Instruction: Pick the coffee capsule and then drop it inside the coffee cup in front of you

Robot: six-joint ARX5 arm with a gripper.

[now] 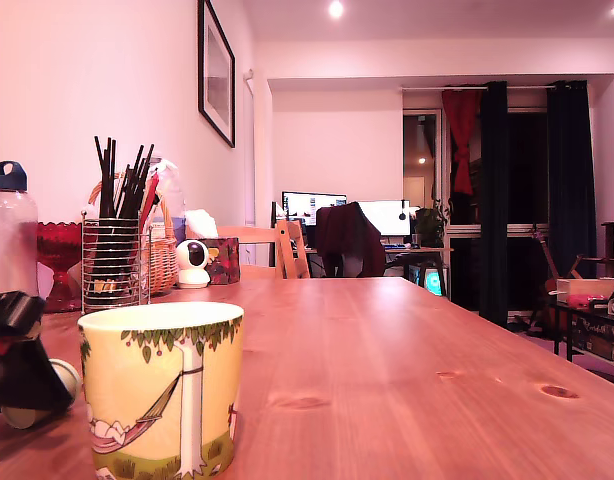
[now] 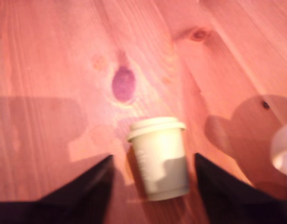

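Cup sits nearest on table. Just to its left in exterior view, gripper is down w/ fingers spread, capsule lying on its side btwn them, untouched. Mesh holder further back.

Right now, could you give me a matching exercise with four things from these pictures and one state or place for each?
Things:
1. coffee capsule
2. coffee cup
3. gripper
4. wire-mesh holder

Descriptions:
A. holds black sticks
B. lying on its side on the table
C. upright, yellow, with a tree print
D. open, one finger on each side of the capsule

Pairs: 1-B, 2-C, 3-D, 4-A
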